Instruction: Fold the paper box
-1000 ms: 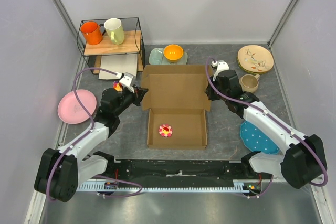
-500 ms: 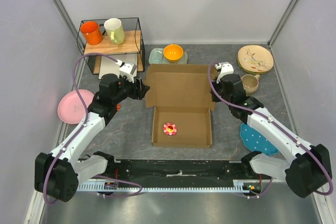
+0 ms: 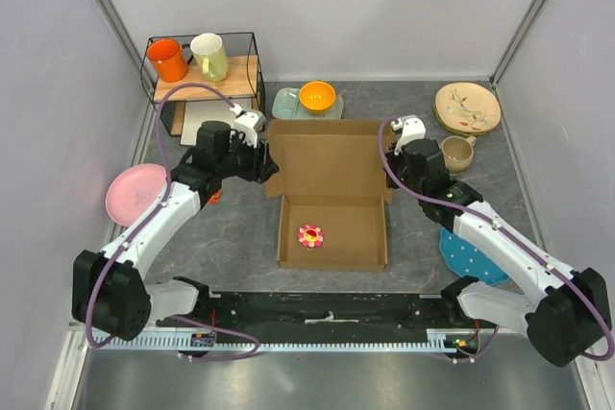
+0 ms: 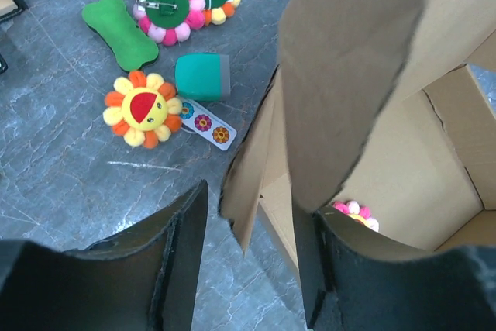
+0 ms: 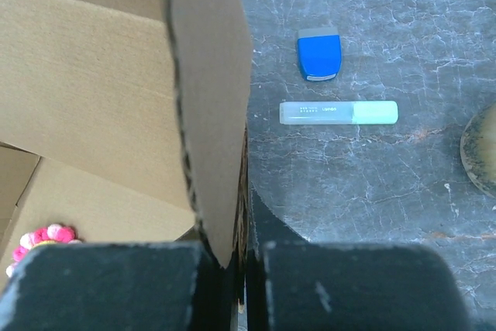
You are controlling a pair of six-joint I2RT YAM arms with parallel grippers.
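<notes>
We log the paper box (image 3: 332, 201) at mid-counter (image 3: 235, 237), between the two arms. Its tray faces up, its lid panel is on the far side, and a pink flower toy (image 3: 310, 235) lies inside. The left claw (image 4: 246, 222) is released, fingers straddling the box's left side flap without pinching it. The right claw (image 5: 242, 257) is clenched on the right flap's edge.

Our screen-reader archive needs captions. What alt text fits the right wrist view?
The right gripper pinches a flap of the paper box. On the grey table beside it lie a blue eraser and a green highlighter; a pink plush flower sits inside the box.
</notes>
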